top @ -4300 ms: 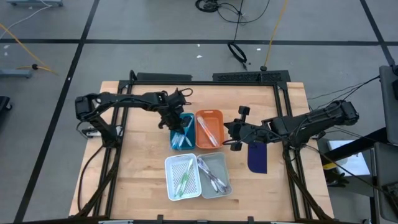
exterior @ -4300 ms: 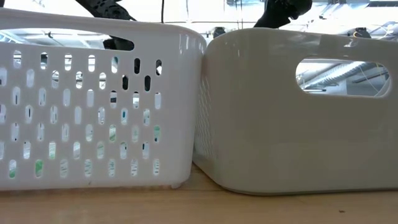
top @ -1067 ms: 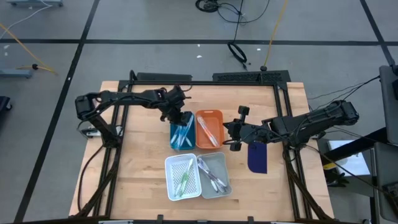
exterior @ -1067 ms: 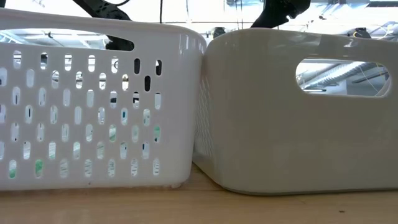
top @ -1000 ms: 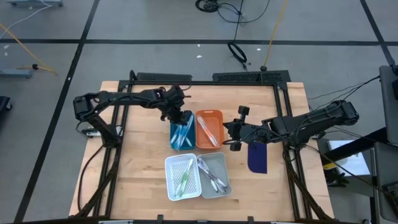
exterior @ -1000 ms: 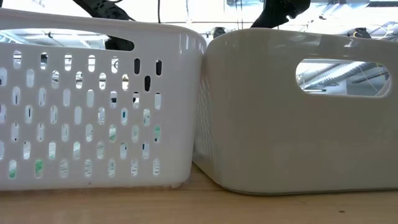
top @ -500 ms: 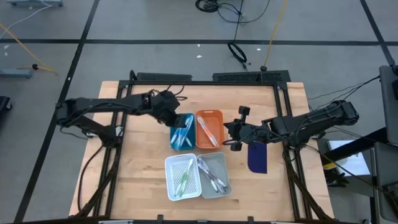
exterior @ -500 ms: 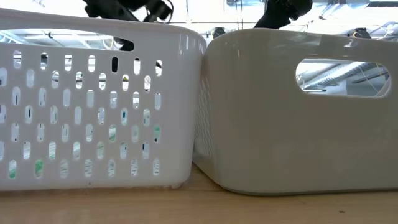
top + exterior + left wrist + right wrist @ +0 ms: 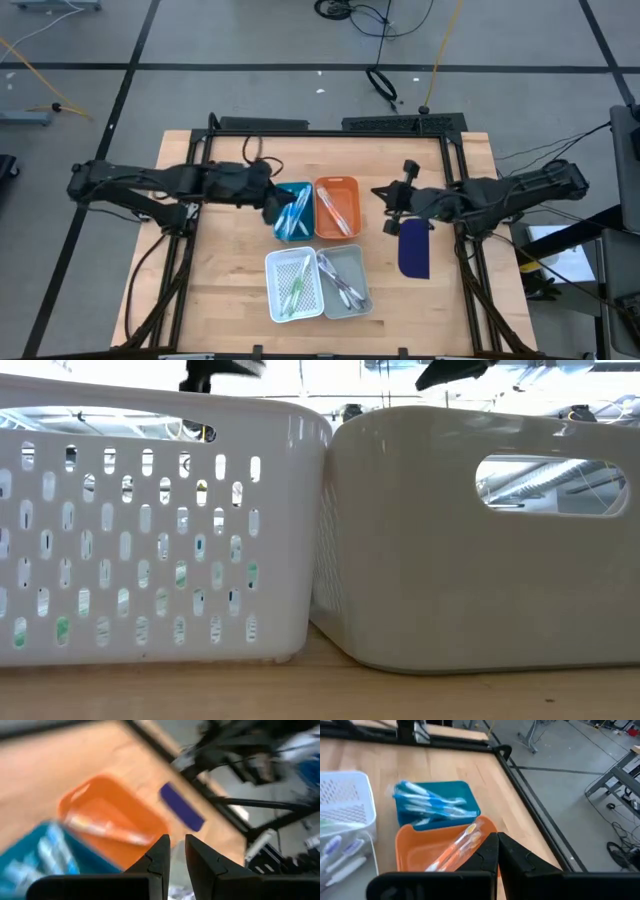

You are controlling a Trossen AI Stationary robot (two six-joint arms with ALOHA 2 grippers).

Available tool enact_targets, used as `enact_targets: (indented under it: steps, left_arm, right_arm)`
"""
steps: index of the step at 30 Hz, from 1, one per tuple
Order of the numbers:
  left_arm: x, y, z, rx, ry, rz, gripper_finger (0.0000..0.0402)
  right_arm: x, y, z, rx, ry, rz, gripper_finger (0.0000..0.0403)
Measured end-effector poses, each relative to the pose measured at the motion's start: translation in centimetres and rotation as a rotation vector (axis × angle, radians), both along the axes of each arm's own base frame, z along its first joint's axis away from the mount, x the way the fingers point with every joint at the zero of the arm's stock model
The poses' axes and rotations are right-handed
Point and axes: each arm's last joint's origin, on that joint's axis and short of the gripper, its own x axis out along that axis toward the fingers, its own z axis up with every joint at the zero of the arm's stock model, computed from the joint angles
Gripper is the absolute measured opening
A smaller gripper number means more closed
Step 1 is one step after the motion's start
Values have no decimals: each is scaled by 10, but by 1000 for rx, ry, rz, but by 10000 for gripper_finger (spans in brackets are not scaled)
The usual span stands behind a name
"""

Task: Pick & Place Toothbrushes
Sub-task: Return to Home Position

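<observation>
Toothbrushes lie in small trays at the table's middle: light blue ones [image 9: 292, 213] in the blue tray [image 9: 281, 228], orange ones [image 9: 459, 846] in the orange tray [image 9: 338, 184], green ones [image 9: 296, 287] in the white perforated tray [image 9: 277, 262], and pale ones [image 9: 341, 283] in the grey tray [image 9: 356, 254]. My left gripper [image 9: 272, 204] hangs above the blue tray's left edge. In the left wrist view its fingers [image 9: 173, 849] stand a narrow gap apart with nothing between them. My right gripper [image 9: 381, 193] hovers right of the orange tray, shut and empty [image 9: 496, 849].
A dark blue oblong pad [image 9: 414, 249] lies flat on the table's right part, below my right arm. In the low view the white tray's wall [image 9: 150, 530] and the grey tray's wall [image 9: 430, 560] fill the picture. Bare wood lies left of the trays.
My left gripper has risen almost straight up from the blue tray's far end, rolling as it went; its fingers hold nothing. My right gripper has drawn back a little toward the right edge and upward.
</observation>
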Motion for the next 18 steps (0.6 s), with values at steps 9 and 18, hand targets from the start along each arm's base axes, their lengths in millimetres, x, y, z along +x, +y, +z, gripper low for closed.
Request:
enact_targets:
  steps: [9, 18]
  left_arm:
    - [-25, -19, 35, 225, -202, -160, 55]
    - [-40, -29, 41, 327, -254, -269, 55]
  right_arm:
    - [-37, -6, 23, 88, -89, 95, 0]
    - [-71, -11, 32, 224, -119, 150, 0]
